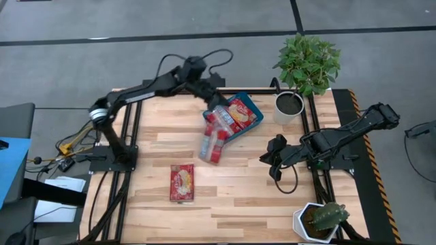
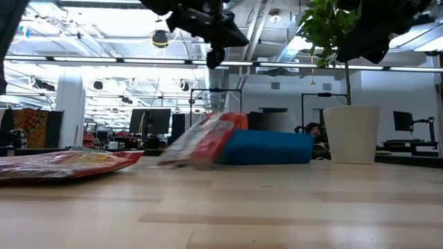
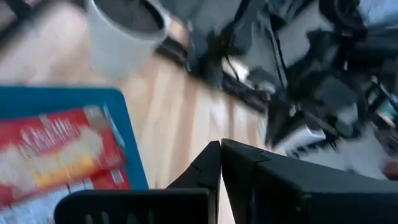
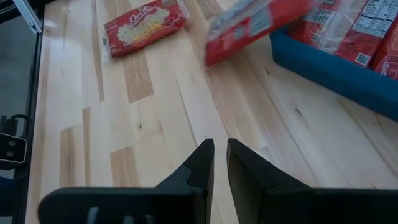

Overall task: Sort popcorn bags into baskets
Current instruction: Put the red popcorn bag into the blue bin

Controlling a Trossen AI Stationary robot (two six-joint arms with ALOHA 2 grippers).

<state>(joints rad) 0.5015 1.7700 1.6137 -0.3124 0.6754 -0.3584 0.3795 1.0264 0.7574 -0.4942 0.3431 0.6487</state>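
Note:
The teal-blue tray (image 1: pixel 257 109) sits skewed near the table's far middle and holds several popcorn bags (image 1: pixel 238 113); in the left wrist view a red one (image 3: pixel 56 149) lies flat inside the tray's rim (image 3: pixel 127 137). One red-edged, silvery bag (image 1: pixel 211 146) leans over the tray's near-left rim, its lower end on the table (image 2: pixel 201 142). Another red bag (image 1: pixel 182 182) lies flat alone nearer the table's near edge (image 4: pixel 146 26). My left gripper (image 1: pixel 218 102) hovers shut over the tray's far-left corner (image 3: pixel 221 152). My right gripper (image 1: pixel 272 162) hangs slightly open above bare wood right of the tray (image 4: pixel 219 152).
A white pot with a leafy plant (image 1: pixel 289 105) stands just right of the tray (image 2: pixel 351 133). A white cactus pot (image 1: pixel 320 219) occupies the near right corner. Bare wood stretches between the lone bag and my right gripper and along the near edge.

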